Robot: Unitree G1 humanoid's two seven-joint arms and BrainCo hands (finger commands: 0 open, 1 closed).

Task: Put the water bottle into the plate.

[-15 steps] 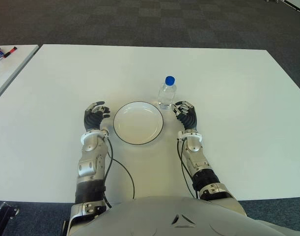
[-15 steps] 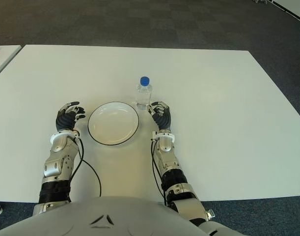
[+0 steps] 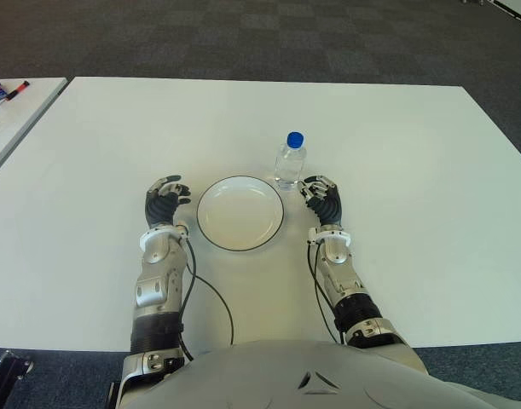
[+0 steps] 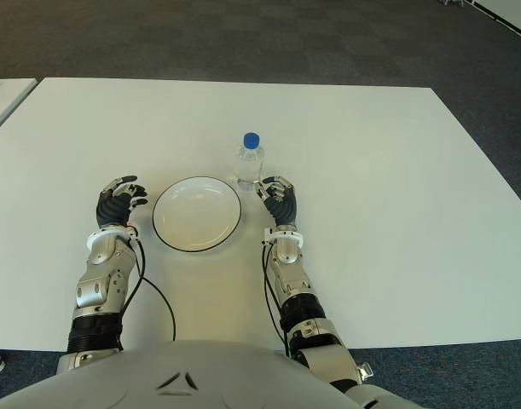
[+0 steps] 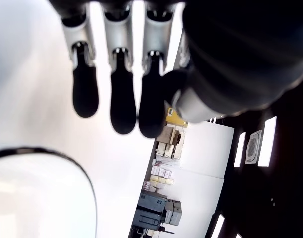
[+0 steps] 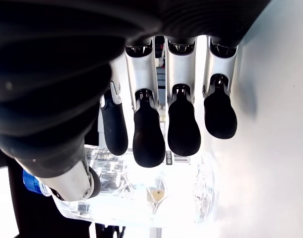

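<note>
Reaching right robot hand (image 3: 321,196), fingers relaxed and empty, toward light, slippery clear water bottle (image 3: 290,161); best gripped mid-body.

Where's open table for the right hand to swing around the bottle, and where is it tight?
Bare table spreads to the right of the water bottle and right hand, and beyond the bottle too. It is tight between bottle, hand and plate rim. The left hand sits at the plate's left, with bare table farther left.
</note>
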